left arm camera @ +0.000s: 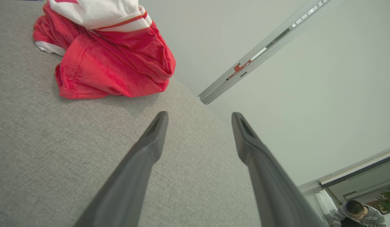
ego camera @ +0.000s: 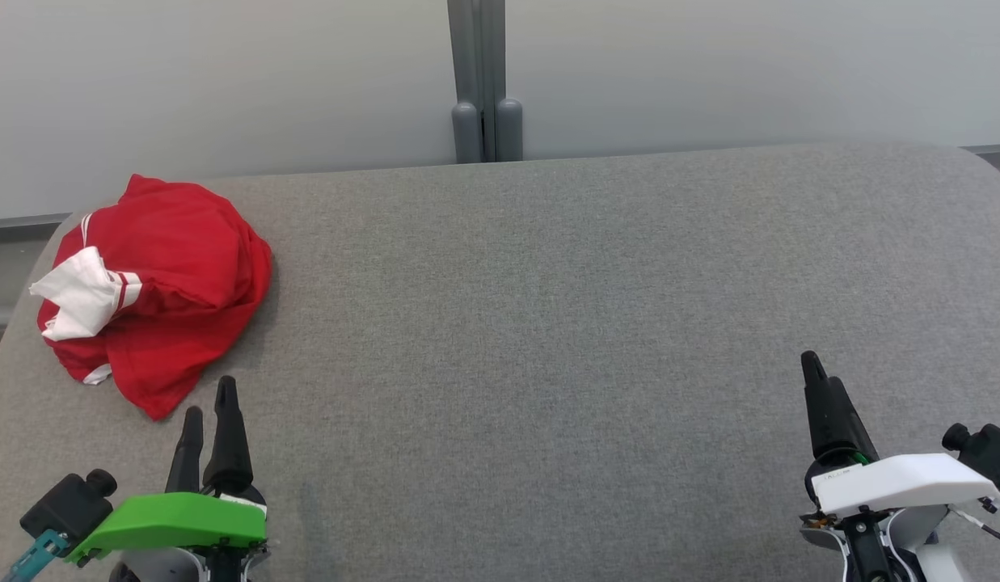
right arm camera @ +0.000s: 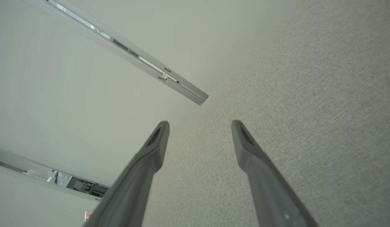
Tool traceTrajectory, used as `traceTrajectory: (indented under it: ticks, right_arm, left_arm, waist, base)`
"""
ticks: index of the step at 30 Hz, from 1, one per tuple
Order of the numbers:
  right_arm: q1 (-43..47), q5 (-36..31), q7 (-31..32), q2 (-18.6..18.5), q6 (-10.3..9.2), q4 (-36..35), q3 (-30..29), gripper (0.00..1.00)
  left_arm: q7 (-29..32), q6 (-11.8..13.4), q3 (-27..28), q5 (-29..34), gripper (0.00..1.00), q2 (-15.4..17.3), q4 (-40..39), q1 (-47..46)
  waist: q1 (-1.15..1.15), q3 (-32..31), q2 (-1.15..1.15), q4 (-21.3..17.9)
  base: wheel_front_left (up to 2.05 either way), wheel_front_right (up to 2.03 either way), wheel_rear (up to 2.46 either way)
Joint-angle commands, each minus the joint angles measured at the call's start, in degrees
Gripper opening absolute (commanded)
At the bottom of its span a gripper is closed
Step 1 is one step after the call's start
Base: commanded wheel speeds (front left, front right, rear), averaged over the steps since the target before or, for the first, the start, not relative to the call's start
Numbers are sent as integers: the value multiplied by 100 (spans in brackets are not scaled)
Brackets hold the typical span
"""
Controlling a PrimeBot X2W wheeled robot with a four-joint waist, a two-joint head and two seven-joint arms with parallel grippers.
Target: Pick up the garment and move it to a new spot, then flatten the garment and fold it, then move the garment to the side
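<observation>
A crumpled red garment [ego camera: 172, 291] with white sleeve parts and stripes lies in a heap at the far left of the grey table [ego camera: 548, 323]. In the left wrist view the garment [left arm camera: 113, 60] sits up and left of the fingers, apart from them. My left gripper [ego camera: 210, 398] hovers just in front of the heap, open, with nothing between its fingers [left arm camera: 150, 142]. My right gripper [ego camera: 815, 380] stands open at the lower right, far from the garment, over bare cloth-covered surface [right arm camera: 308, 94].
A pale wall runs behind the table, with a grey post [ego camera: 485, 89] at its middle. The table's left corner is rounded near the garment. A person [left arm camera: 358, 214] sits far off in the left wrist view's lower right corner.
</observation>
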Motion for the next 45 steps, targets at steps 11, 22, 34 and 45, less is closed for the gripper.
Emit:
traceTrajectory:
  ticks: [11,22,34,45]
  right_arm:
    - [32,-867,-233,-59,3,-157,122,100]
    - [104,-1571,-404,-90,3,-218,252,100]
    - [176,-2306,-578,-127,4,-232,343,100]
    - [249,-2923,-721,-152,4,-205,395,100]
  left_arm:
    - [-224,58,-157,1033,100,56,-49,3]
    - [-398,65,-330,1913,100,61,-31,58]
    - [-566,77,-556,2698,100,68,-18,146]
    - [-713,147,-626,3293,100,74,49,173]
  waist:
    - [0,-17,0,18]
    - [0,-45,0,40]
    - [0,-73,0,80]
    - [0,-98,0,119]
  base:
    - [0,0,0]
    - [0,0,0]
    - [0,0,0]
    - [0,0,0]
